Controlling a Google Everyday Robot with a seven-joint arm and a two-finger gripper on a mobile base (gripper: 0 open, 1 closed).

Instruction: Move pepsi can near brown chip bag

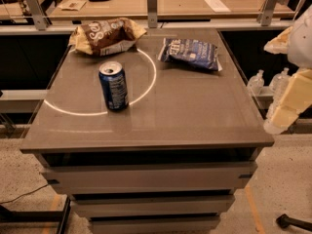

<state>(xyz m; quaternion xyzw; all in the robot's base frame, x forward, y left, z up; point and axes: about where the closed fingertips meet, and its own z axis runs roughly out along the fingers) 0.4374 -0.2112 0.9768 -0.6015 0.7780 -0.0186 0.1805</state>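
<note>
The pepsi can (pixel 113 86) stands upright on the left half of the grey table (pixel 195 116), dark blue with a silver top. The brown chip bag (pixel 105 35) lies crumpled at the table's far left corner, a short way behind the can. My gripper (pixel 287 104) hangs at the right edge of the view, beyond the table's right side and far from the can. It holds nothing that I can see.
A dark blue chip bag (pixel 189 53) lies at the far right of the table. A bright ring of light (pixel 146 89) curves across the tabletop around the can. Clear bottles (pixel 256 82) stand low to the right. Wooden desks (pixel 185 4) run behind.
</note>
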